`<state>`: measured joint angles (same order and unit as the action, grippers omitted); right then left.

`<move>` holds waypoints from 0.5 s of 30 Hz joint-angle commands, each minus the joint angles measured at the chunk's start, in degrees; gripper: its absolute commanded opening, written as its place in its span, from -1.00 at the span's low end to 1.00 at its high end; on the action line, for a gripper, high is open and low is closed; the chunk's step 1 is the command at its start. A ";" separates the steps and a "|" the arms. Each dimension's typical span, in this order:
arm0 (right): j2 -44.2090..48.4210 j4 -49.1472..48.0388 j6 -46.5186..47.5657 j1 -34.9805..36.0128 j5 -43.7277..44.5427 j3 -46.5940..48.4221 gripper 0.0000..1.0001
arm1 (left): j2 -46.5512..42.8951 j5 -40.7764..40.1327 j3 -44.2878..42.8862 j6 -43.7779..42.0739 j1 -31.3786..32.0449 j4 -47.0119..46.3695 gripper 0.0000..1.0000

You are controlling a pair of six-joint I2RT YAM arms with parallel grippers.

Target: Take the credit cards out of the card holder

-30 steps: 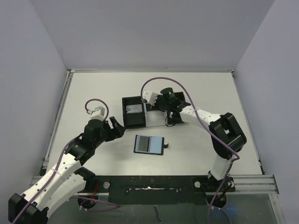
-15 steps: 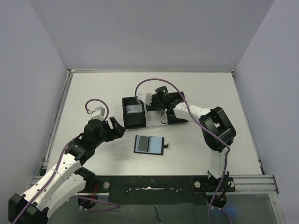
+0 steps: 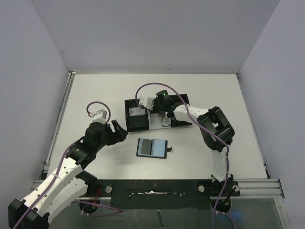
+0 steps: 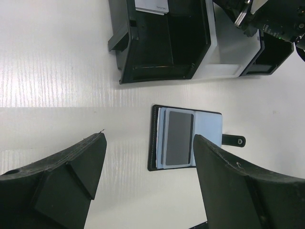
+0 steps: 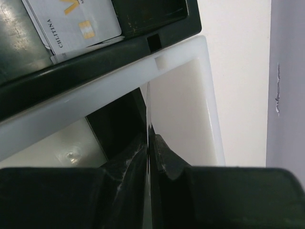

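Observation:
The card holder [image 3: 151, 148] lies open and flat on the table, blue-grey pockets up, its black tab [image 3: 169, 150] to the right. In the left wrist view the card holder [image 4: 188, 138] shows a grey rectangle [image 4: 178, 138] in its left pocket. My left gripper [image 3: 120, 131] is open and empty, to the left of the holder [image 4: 148, 143]. My right gripper [image 3: 151, 107] is shut on a thin card seen edge-on [image 5: 148, 102], held over the white tray [image 5: 200, 95]; its colour cannot be told. A pale grey card [image 5: 71, 24] lies in the black box [image 3: 136, 114].
The black open-top box [image 4: 162, 40] and the white tray [image 4: 228, 47] stand side by side behind the holder. Another black box [image 4: 271, 57] adjoins the tray on the right. Grey walls close in the table on three sides.
My right gripper has moved left along the tray toward the black box, with its forearm swinging in. The left arm and the card holder have stayed put.

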<state>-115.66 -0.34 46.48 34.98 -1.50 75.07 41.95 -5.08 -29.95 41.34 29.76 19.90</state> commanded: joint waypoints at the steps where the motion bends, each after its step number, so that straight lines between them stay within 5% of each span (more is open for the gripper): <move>1: -0.22 -2.19 1.28 0.64 1.31 3.06 -0.80 | -1.51 0.29 -2.01 0.26 -0.41 -0.63 0.47; 7: 0.91 -0.90 0.82 0.75 -1.12 2.46 -0.44 | -2.11 0.36 -1.86 0.08 -0.49 -0.23 0.47; 15: 1.44 0.50 0.63 0.44 -2.57 2.01 -0.36 | -1.45 0.98 -1.50 -0.03 -0.48 -1.04 0.47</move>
<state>-116.16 0.49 47.13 35.33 -2.22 75.70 40.69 -5.06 -29.95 41.52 29.56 20.53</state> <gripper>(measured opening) 0.309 0.727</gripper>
